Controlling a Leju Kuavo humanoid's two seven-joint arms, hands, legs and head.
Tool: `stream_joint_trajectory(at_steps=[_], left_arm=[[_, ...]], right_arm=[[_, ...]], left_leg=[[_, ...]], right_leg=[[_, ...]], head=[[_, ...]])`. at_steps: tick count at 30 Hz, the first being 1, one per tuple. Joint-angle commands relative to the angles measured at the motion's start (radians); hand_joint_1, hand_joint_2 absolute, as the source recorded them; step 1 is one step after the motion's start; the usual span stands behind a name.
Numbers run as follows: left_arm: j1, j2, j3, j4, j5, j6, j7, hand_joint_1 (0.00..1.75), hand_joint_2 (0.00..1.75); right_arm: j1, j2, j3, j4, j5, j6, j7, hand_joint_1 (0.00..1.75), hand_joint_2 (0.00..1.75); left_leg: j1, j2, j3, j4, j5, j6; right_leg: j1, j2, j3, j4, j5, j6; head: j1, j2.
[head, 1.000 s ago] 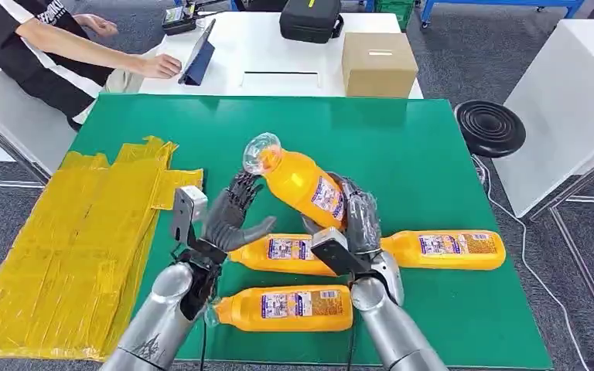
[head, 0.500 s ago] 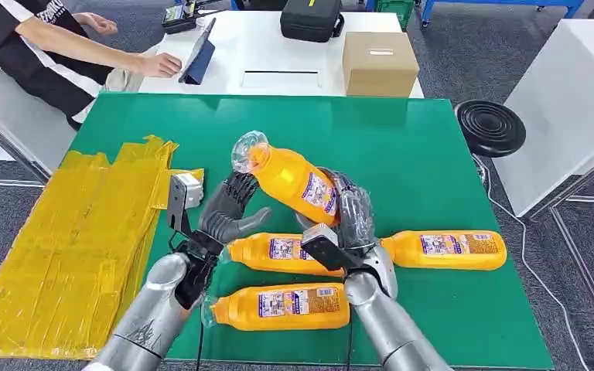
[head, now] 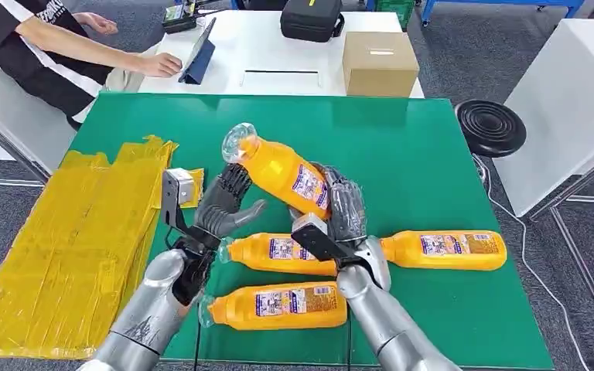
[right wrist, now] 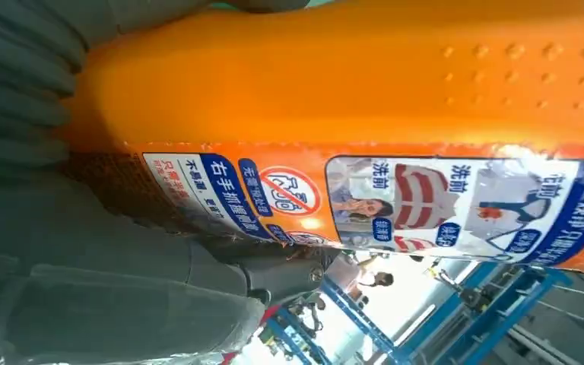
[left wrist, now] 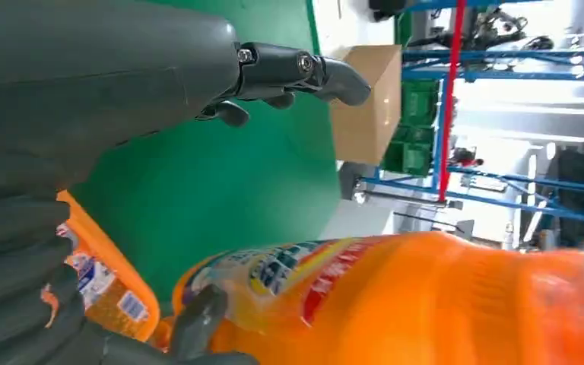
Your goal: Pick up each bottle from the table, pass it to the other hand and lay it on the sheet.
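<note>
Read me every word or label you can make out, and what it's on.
"右手抓握": blue band on the held bottle label, right wrist view; the characters after it blur.
"洗前": same label, by the small pictures.
Lying bottles labels: too small to read.
Person's shirt print: too small to read.

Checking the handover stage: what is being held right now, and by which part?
The right hand grips the raised orange bottle around its lower body. The left hand is open beside the neck, holding nothing.
</note>
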Motion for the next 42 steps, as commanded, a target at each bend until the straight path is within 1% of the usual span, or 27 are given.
stream_joint_trajectory(at_steps=[1, 2, 5, 7, 8, 9, 10, 12, 17, 18, 20, 21, 22, 23, 24, 26, 27, 28, 29, 31, 32, 34, 35, 36, 37, 38, 42], left_arm=[[0.011, 0.059, -0.015, -0.115, 0.018, 0.009, 0.004, 0.00, 1.75], [0.015, 0.059, -0.016, -0.118, 0.018, 0.008, 0.004, 0.00, 1.75], [0.019, 0.060, -0.016, -0.123, 0.018, 0.008, 0.004, 0.00, 1.75], [0.021, 0.056, -0.016, -0.128, 0.018, 0.008, -0.007, 0.00, 1.75], [0.023, 0.053, -0.016, -0.137, 0.015, 0.007, -0.012, 0.00, 1.75], [0.025, 0.050, -0.016, -0.143, 0.014, 0.006, -0.013, 0.00, 1.75], [0.027, 0.048, -0.018, -0.153, 0.014, 0.006, -0.012, 0.00, 1.75], [0.027, 0.048, -0.018, -0.153, 0.014, 0.006, -0.012, 0.00, 1.75], [0.027, 0.048, -0.018, -0.153, 0.014, 0.006, -0.012, 0.00, 1.75], [0.026, 0.047, -0.017, -0.154, 0.013, 0.005, -0.012, 0.00, 1.75], [0.024, 0.035, -0.022, -0.158, 0.006, -0.005, -0.009, 0.00, 1.75], [0.021, 0.031, -0.025, -0.157, 0.005, -0.007, -0.007, 0.00, 1.75], [0.015, 0.026, -0.033, -0.153, 0.002, -0.010, -0.005, 0.00, 1.75], [0.010, 0.021, -0.039, -0.150, 0.001, -0.012, -0.003, 0.00, 1.75], [0.006, 0.018, -0.041, -0.145, 0.000, -0.013, -0.002, 0.00, 1.75], [-0.008, 0.014, -0.045, -0.129, 0.000, -0.012, -0.002, 0.00, 1.75], [-0.012, 0.014, -0.046, -0.124, 0.000, -0.012, -0.001, 0.00, 1.75], [-0.020, 0.012, -0.048, -0.116, 0.001, -0.013, -0.001, 0.00, 1.75], [-0.024, 0.011, -0.049, -0.111, 0.003, -0.015, -0.001, 0.00, 1.75], [-0.031, 0.008, -0.051, -0.100, 0.007, -0.020, 0.000, 0.00, 1.75], [-0.036, 0.006, -0.052, -0.091, 0.010, -0.023, 0.001, 0.00, 1.75], [-0.045, 0.001, -0.054, -0.074, 0.016, -0.028, 0.000, 0.00, 1.75], [-0.051, -0.002, -0.057, -0.065, 0.018, -0.031, -0.001, 0.00, 1.75], [-0.055, -0.003, -0.058, -0.059, 0.019, -0.031, -0.001, 0.00, 1.75], [-0.065, -0.007, -0.062, -0.048, 0.018, -0.032, -0.002, 0.00, 1.75], [-0.071, -0.010, -0.064, -0.042, 0.017, -0.032, -0.002, 0.00, 1.75], [-0.073, -0.015, -0.061, -0.036, 0.017, -0.030, -0.002, 0.00, 1.75]], right_arm=[[-0.098, 0.018, 0.000, 0.146, 0.003, -0.045, 0.036, 1.75, 1.75], [-0.098, 0.016, -0.001, 0.147, 0.002, -0.044, 0.036, 1.75, 1.75], [-0.097, 0.015, -0.002, 0.149, 0.002, -0.045, 0.033, 1.75, 1.75], [-0.099, 0.015, -0.016, 0.158, 0.010, -0.078, 0.038, 1.75, 1.75], [-0.105, 0.016, -0.023, 0.168, 0.019, -0.090, 0.038, 1.75, 1.75], [-0.108, 0.016, -0.024, 0.174, 0.028, -0.097, 0.041, 1.75, 1.75], [-0.112, 0.016, -0.027, 0.178, 0.029, -0.095, 0.041, 1.75, 1.75], [-0.112, 0.016, -0.027, 0.178, 0.029, -0.095, 0.041, 1.75, 1.75], [-0.112, 0.016, -0.027, 0.178, 0.029, -0.095, 0.041, 1.75, 1.75], [-0.113, 0.017, -0.028, 0.183, 0.036, -0.102, 0.043, 1.75, 1.75], [-0.125, 0.021, -0.035, 0.202, 0.074, -0.119, 0.062, 1.75, 1.75], [-0.125, 0.024, -0.045, 0.202, 0.091, -0.119, 0.068, 1.75, 1.75], [-0.128, 0.029, -0.058, 0.200, 0.116, -0.119, 0.076, 1.75, 1.75], [-0.133, 0.035, -0.058, 0.202, 0.120, -0.119, 0.077, 1.75, 1.75], [-0.140, 0.041, -0.059, 0.207, 0.125, -0.119, 0.079, 1.75, 1.75], [-0.162, 0.061, -0.067, 0.221, 0.157, -0.119, 0.073, 1.75, 1.75], [-0.167, 0.068, -0.067, 0.227, 0.165, -0.119, 0.070, 1.75, 1.75], [-0.177, 0.081, -0.063, 0.236, 0.181, -0.119, 0.063, 1.75, 1.75], [-0.185, 0.093, -0.057, 0.240, 0.197, -0.119, 0.062, 1.75, 1.75], [-0.193, 0.115, -0.045, 0.247, 0.205, -0.119, 0.054, 1.75, 1.75], [-0.196, 0.124, -0.035, 0.243, 0.214, -0.119, 0.053, 1.75, 1.75], [-0.191, 0.134, -0.031, 0.222, 0.261, -0.119, 0.063, 1.75, 1.75], [-0.193, 0.134, -0.010, 0.220, 0.264, -0.119, 0.069, 1.75, 1.75], [-0.196, 0.134, 0.004, 0.221, 0.266, -0.119, 0.075, 1.75, 1.75], [-0.196, 0.134, 0.012, 0.211, 0.298, -0.119, 0.090, 1.75, 1.75], [-0.193, 0.134, 0.018, 0.210, 0.314, -0.119, 0.097, 1.75, 1.75], [-0.201, 0.134, 0.058, 0.227, 0.268, -0.119, 0.089, 1.75, 1.75]], left_leg=[[0.001, 0.002, 0.002, 0.000, 0.000, -0.005], [0.001, 0.004, 0.003, -0.001, 0.000, -0.007], [0.000, 0.001, 0.002, -0.001, 0.000, -0.004], [0.001, 0.002, 0.004, -0.002, 0.000, -0.007], [0.000, 0.001, 0.002, -0.001, 0.000, -0.004], [0.001, 0.002, 0.003, -0.001, 0.000, -0.006], [0.001, 0.001, 0.001, 0.000, 0.000, -0.004], [0.001, 0.001, 0.003, -0.001, 0.000, -0.006], [0.001, 0.001, 0.003, -0.002, 0.001, -0.007], [0.000, 0.000, 0.001, -0.001, 0.000, -0.004], [0.001, 0.001, 0.004, -0.002, 0.001, -0.007], [0.000, 0.001, 0.001, -0.001, 0.000, -0.004], [0.001, 0.000, 0.002, -0.001, 0.000, -0.005], [0.001, 0.000, 0.003, -0.001, 0.000, -0.007], [0.000, -0.001, 0.001, 0.000, 0.000, -0.004], [0.001, 0.000, 0.002, 0.000, 0.000, -0.006], [0.001, 0.000, 0.000, 0.001, 0.000, -0.004], [0.001, 0.000, 0.001, 0.000, 0.000, -0.006], [0.000, 0.000, 0.000, 0.001, 0.001, -0.003], [0.001, 0.001, 0.002, 0.000, 0.000, -0.006], [0.001, 0.002, 0.000, 0.001, 0.000, -0.004], [0.001, 0.001, 0.002, 0.000, 0.001, -0.006], [0.001, 0.000, 0.001, 0.000, 0.001, -0.004], [0.001, 0.000, 0.002, 0.000, 0.001, -0.006], [0.001, 0.000, 0.001, 0.000, 0.001, -0.003], [0.001, -0.001, 0.001, 0.000, 0.001, -0.005], [0.001, 0.000, 0.003, -0.001, 0.001, -0.006]], right_leg=[[0.001, 0.002, 0.001, -0.001, 0.001, -0.002], [0.001, 0.003, 0.003, -0.001, 0.001, -0.003], [0.000, 0.001, 0.002, -0.001, 0.000, -0.002], [0.001, 0.002, 0.004, -0.003, 0.001, -0.003], [0.000, 0.001, 0.002, -0.001, 0.000, -0.002], [0.001, 0.001, 0.003, -0.002, 0.001, -0.003], [0.001, 0.001, 0.001, -0.001, 0.000, -0.002], [0.001, 0.001, 0.003, -0.001, 0.001, -0.003], [0.001, 0.001, 0.003, -0.002, 0.001, -0.003], [0.000, 0.000, 0.001, -0.001, 0.000, -0.002], [0.001, 0.001, 0.004, -0.002, 0.001, -0.003], [0.000, 0.000, 0.001, -0.001, 0.001, -0.002], [0.001, 0.000, 0.002, -0.001, 0.001, -0.003], [0.001, 0.000, 0.003, -0.002, 0.001, -0.003], [0.000, -0.001, 0.001, 0.000, 0.000, -0.002], [0.001, 0.000, 0.003, -0.001, 0.001, -0.003], [0.001, 0.000, 0.000, 0.000, 0.001, -0.002], [0.001, 0.000, 0.001, 0.000, 0.000, -0.003], [0.000, 0.000, 0.000, 0.000, 0.000, -0.002], [0.001, 0.001, 0.002, 0.000, 0.001, -0.003], [0.001, 0.001, 0.000, 0.000, 0.000, -0.002], [0.001, 0.000, 0.002, -0.001, 0.001, -0.003], [0.000, 0.000, 0.001, 0.000, 0.000, -0.002], [0.001, 0.000, 0.002, 0.000, 0.000, -0.003], [0.000, 0.000, 0.000, 0.000, 0.000, -0.002], [0.001, -0.001, 0.001, 0.000, 0.000, -0.002], [0.001, -0.001, 0.003, -0.002, 0.001, -0.003]], head=[[0.000, 0.000], [0.000, 0.000], [0.000, 0.000], [0.000, 0.000], [0.000, 0.000], [0.000, 0.000], [0.000, 0.000], [0.000, 0.000], [0.000, 0.000], [0.000, 0.000], [0.000, 0.000], [0.000, 0.000], [0.000, 0.000], [0.000, 0.000], [0.000, 0.000], [0.000, 0.000], [0.000, 0.000], [0.000, 0.000], [0.000, 0.000], [0.000, 0.000], [0.000, 0.000], [0.000, 0.000], [0.000, 0.000], [0.000, 0.000], [0.000, 0.000], [0.000, 0.000], [0.000, 0.000]])
